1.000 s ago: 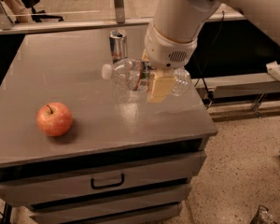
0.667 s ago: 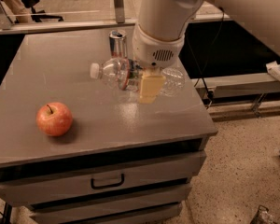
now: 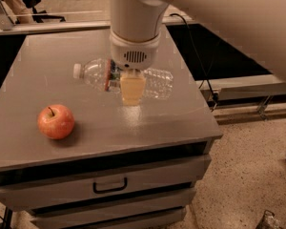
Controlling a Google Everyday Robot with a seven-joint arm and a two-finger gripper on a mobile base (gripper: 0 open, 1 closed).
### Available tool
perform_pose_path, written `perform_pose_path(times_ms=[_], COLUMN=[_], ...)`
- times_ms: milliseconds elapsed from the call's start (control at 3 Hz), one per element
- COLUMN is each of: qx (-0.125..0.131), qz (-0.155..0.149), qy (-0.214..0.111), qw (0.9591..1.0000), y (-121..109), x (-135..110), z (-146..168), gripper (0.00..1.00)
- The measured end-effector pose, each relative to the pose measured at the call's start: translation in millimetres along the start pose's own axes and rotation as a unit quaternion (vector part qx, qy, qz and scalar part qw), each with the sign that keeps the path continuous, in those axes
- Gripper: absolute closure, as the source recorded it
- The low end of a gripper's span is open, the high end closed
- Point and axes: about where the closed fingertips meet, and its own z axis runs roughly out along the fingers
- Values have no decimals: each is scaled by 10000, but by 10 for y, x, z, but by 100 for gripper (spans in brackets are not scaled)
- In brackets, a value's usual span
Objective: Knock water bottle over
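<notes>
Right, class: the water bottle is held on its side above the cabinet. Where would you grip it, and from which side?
Probably the ribbed middle of the water bottle, coming from above and closing across its width. It is held in the air with its cap pointing left, the fingers on its round sides. The gripper is at that middle.

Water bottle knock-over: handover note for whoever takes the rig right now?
Gripper: low over the grey cabinet top, closed around the bottle's middle.
Clear ribbed plastic water bottle with white cap and red-and-white label: held on its side above the centre of the top, cap pointing left.
Red apple: front left, apart from the bottle.
Done: bottle is gripped and lifted.
Left: probably just lower the bottle to the top and let go.
</notes>
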Motion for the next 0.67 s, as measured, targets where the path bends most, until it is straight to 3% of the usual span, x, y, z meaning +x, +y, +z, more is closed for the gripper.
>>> perform_pose_path(times_ms=[333, 667], qx=[180, 181], qz=[19, 18], qy=[349, 349], qw=[9992, 9992], y=[1, 1], x=[-115, -115], z=[189, 189], gripper=[100, 100])
